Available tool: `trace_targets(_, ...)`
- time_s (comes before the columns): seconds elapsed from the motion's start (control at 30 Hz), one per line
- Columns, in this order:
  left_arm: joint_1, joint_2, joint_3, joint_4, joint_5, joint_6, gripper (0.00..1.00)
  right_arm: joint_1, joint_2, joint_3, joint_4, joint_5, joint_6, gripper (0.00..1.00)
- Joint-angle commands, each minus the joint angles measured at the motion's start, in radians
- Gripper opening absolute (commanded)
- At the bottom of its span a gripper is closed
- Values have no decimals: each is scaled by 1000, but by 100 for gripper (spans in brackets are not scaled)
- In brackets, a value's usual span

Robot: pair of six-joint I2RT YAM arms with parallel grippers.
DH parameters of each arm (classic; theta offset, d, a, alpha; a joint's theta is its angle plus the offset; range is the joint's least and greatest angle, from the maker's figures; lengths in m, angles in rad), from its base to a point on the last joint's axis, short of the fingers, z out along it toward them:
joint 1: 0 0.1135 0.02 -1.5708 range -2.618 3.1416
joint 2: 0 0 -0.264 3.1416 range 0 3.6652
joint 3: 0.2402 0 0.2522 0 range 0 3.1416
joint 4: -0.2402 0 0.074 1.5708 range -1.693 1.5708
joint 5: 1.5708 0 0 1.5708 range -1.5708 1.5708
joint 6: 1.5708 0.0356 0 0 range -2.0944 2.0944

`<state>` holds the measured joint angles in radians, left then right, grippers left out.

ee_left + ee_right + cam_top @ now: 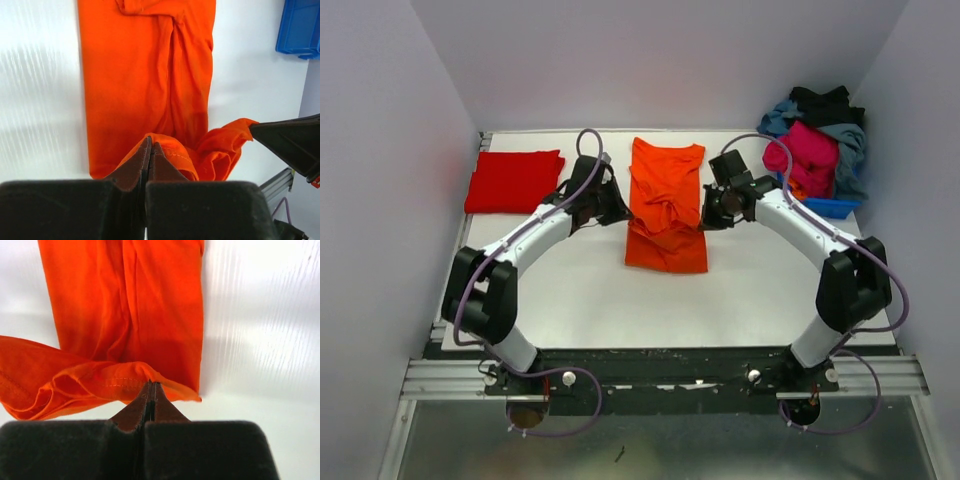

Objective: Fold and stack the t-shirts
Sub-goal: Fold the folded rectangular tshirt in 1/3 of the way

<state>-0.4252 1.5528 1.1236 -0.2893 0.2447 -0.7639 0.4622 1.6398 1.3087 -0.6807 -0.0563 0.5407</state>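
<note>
The orange t-shirt (665, 200) lies lengthwise in the middle of the table, folded into a long strip. Its near hem is raised and bunched between the two grippers. My left gripper (622, 207) is at the shirt's left edge, and in the left wrist view it (151, 146) is shut on a fold of the orange t-shirt (145, 75). At the shirt's right edge, my right gripper (708, 210) (151, 385) is shut on the stitched hem of the orange t-shirt (125, 305). A folded red t-shirt (513, 180) lies flat at the far left.
At the back right a blue bin (825, 207) (300, 27) holds a heap of pink, grey-blue and black shirts (815, 140). White walls stand close on the left, back and right. The right gripper's dark finger (290, 140) shows in the left wrist view.
</note>
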Motion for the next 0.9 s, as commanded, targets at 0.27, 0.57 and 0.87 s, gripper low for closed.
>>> trace_targets(0.27,22,279,246,19,-12,37,0,-105,258,274,-23,29,-70,1)
trace_targets(0.57,74,325,263,35,2,37,0,-137,348,368,-39,4,-84,1)
trace_targets(0.87,94,403,314,36,31,37,0,-166,400,403,-25,-13,-94,1)
